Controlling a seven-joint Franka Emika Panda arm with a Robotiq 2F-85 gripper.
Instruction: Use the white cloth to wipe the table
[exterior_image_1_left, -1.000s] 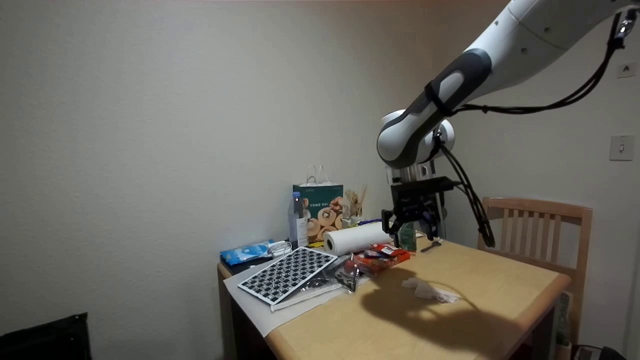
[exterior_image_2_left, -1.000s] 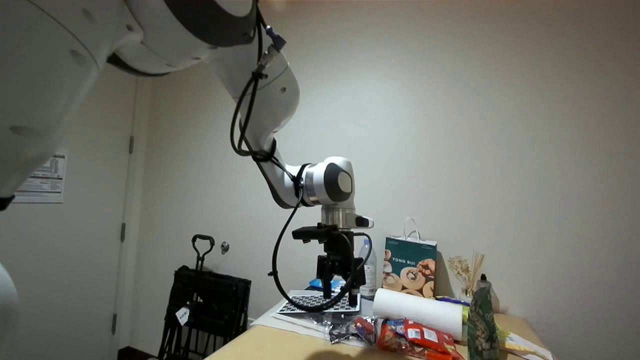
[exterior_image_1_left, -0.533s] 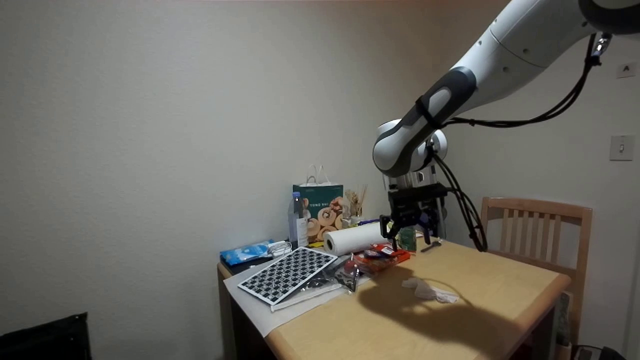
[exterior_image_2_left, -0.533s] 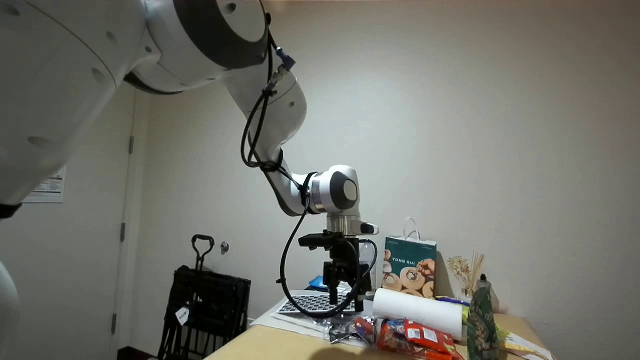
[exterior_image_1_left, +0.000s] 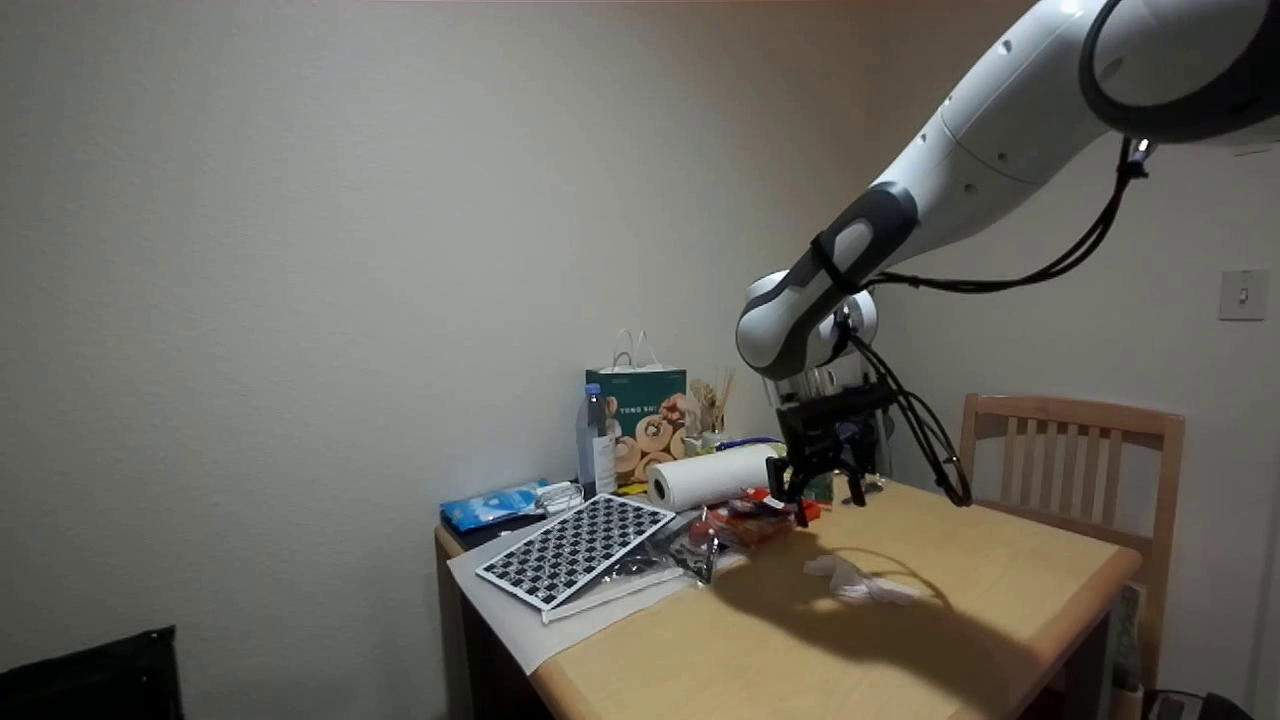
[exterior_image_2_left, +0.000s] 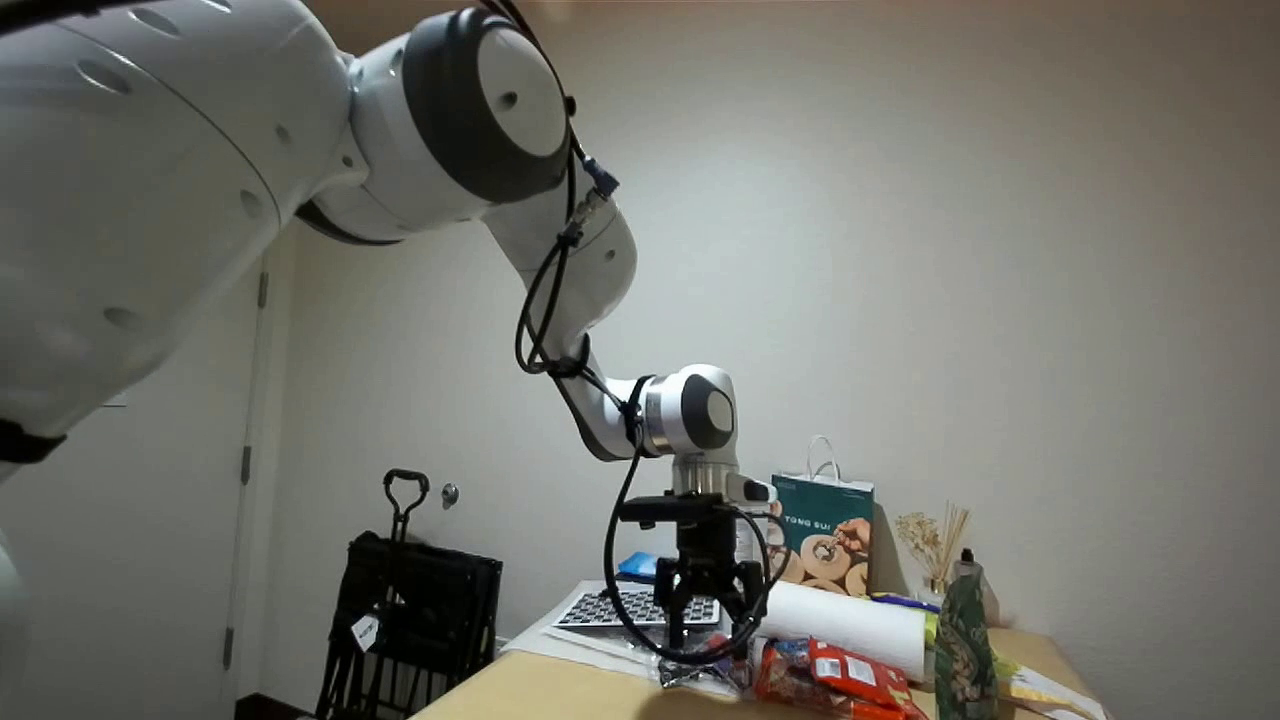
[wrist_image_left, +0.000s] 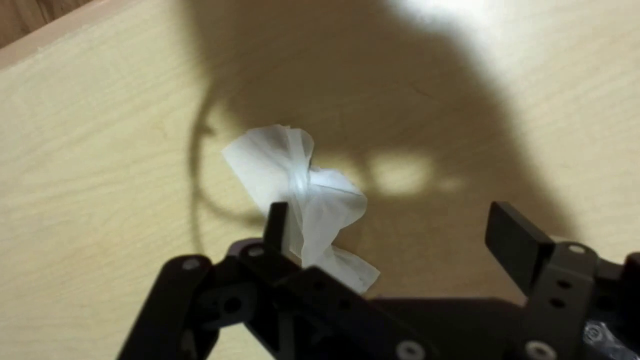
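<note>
The white cloth (exterior_image_1_left: 852, 580) lies crumpled on the wooden table (exterior_image_1_left: 690, 655). In the wrist view the cloth (wrist_image_left: 327, 210) is twisted at its middle, and its lower part is partly hidden by the left finger. My gripper is open and empty, with its fingers pointing down above the table; it shows in both exterior views (exterior_image_1_left: 831, 505) (exterior_image_2_left: 708, 642) and in the wrist view (wrist_image_left: 392, 222). In the wrist view the cloth sits near the left finger, and the space by the right finger shows only table. The gripper is above the cloth, not touching it.
A checkered board (exterior_image_1_left: 575, 550), a paper roll (exterior_image_1_left: 708, 478), red snack bags (exterior_image_2_left: 860, 675), a bottle (exterior_image_1_left: 596, 445) and a green paper bag (exterior_image_2_left: 822, 530) crowd the table's back. A green pouch (exterior_image_2_left: 965, 645) stands near the roll. A wooden chair (exterior_image_1_left: 1075, 440) is beside the table.
My gripper has moved lower; it has also shifted to the right in an exterior view. The arm has come down with it. The cloth has not moved, and the fingers stay open.
</note>
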